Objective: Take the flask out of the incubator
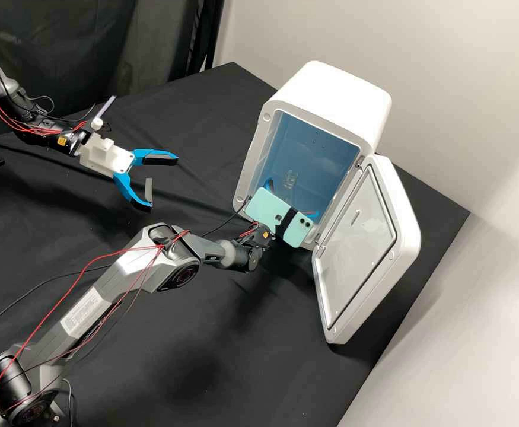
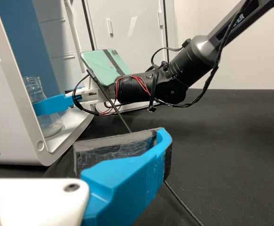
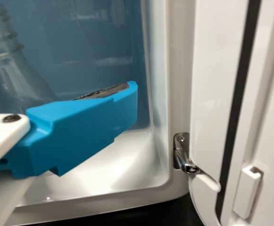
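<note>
Inside the incubator (image 1: 330, 101), the flask (image 2: 33, 87) is half hidden by the right gripper (image 2: 47, 104) (grip unreadable); left gripper (image 1: 163, 182) hangs open near the bench's (image 1: 241, 356) left edge.

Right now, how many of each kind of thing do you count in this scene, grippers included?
White incubator: 1
Glass flask: 1
Mint-green phone: 1
Grippers: 2, left gripper and right gripper
Total: 5
</note>
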Robot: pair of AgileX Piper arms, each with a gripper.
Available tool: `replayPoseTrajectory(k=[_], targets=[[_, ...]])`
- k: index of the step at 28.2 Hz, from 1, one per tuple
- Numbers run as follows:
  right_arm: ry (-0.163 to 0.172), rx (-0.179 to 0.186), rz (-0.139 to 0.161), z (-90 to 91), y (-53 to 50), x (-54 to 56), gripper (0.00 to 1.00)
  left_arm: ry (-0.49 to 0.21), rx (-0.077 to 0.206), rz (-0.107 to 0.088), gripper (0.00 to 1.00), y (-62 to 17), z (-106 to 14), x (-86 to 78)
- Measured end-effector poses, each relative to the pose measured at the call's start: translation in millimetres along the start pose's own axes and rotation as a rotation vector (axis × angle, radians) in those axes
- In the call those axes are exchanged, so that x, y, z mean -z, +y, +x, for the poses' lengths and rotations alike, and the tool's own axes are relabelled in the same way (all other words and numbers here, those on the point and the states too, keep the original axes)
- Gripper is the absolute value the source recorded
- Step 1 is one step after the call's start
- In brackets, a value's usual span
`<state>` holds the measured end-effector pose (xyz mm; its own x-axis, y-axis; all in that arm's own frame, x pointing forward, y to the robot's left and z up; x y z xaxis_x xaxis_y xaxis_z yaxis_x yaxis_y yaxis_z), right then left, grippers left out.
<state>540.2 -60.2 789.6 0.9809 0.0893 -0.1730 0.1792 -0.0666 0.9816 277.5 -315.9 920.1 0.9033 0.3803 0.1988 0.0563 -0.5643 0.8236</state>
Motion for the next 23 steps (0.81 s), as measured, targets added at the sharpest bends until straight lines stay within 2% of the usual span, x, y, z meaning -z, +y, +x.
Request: replayPoseTrajectory(k=[3, 10, 14, 23], targets=[[-0.014, 0.005, -0.001, 0.9, -1.1, -3.2, 1.00, 0.001, 0.000, 0.001, 1.00, 0.0, 0.0, 0.1], [-0.020, 0.015, -0.005, 1.5, -4.1, -6.5, 1.00, 0.001, 0.000, 0.006, 1.00, 0.0, 0.0, 0.1], [-0.018, 0.020, -0.017, 2.3, -3.4, -5.4, 1.00, 0.001, 0.000, 0.006, 1.00, 0.0, 0.0, 0.1], [-0.011, 0.013, -0.020, 4.1, -1.6, -4.3, 1.00, 0.001, 0.000, 0.006, 1.00, 0.0, 0.0, 0.1]])
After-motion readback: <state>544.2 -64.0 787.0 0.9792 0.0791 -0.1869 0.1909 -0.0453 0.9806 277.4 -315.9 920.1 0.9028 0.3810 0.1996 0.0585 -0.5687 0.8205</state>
